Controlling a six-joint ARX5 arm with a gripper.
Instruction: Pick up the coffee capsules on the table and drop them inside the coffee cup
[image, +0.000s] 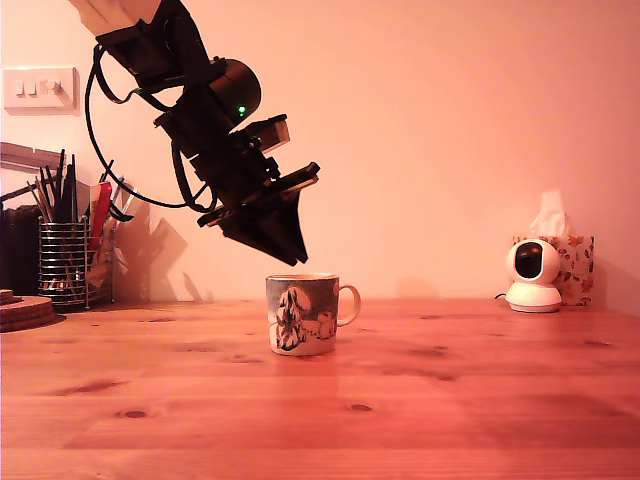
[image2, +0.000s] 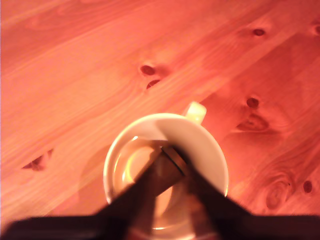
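Hovering just above the coffee cup (image: 303, 314), the gripper (image: 285, 255) points down at the mug's mouth, tips close over the pale rim but not touching it in the exterior view. In the wrist view the 2 dark fingers (image2: 135, 192) converge with no coffee capsule visible between them; jaws are nearly closed, hanging over the cup's open interior. View is blurred, so exact fingertip edges are hard to read.

Cup stands upright on the table (image: 450, 400), handle (image: 349, 303) toward the exterior view's right, illustrated dark side facing the camera. Inside of the cup looks pale and glossy.

Farther out: wire utensil holder (image: 62, 262) at the exterior view's left edge, near the wall. Small white camera (image: 533, 275) at the exterior view's right, a patterned tissue box (image: 573, 262) just behind it. Light switch (image: 38, 88) on the wall, upper left.
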